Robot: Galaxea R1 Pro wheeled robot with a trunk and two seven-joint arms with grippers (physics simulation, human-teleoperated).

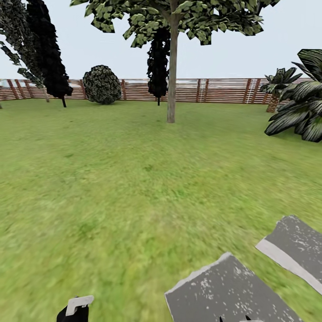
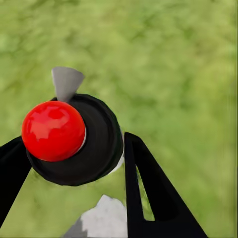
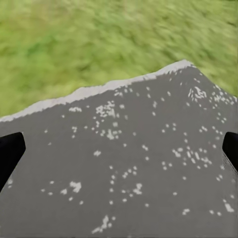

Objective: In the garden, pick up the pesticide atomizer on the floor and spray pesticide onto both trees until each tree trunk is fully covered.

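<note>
The left gripper (image 2: 74, 163) is clamped around the pesticide atomizer (image 2: 74, 139), its red top (image 2: 53, 130) facing the wrist camera, with grass (image 2: 173, 59) beyond. The right gripper (image 3: 119, 153) stands wide apart and empty above a grey stepping stone (image 3: 129, 163). One tree trunk (image 1: 171, 80) stands far ahead of both grippers, before the fence (image 1: 214, 91). Judgement: drive close, nozzle squared to the trunk, before spraying. The bottle's contents cannot be seen.

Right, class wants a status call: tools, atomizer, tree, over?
Left tool shut on atomizer. Right tool open over paving. Tree ahead across grass, nothing between.
</note>
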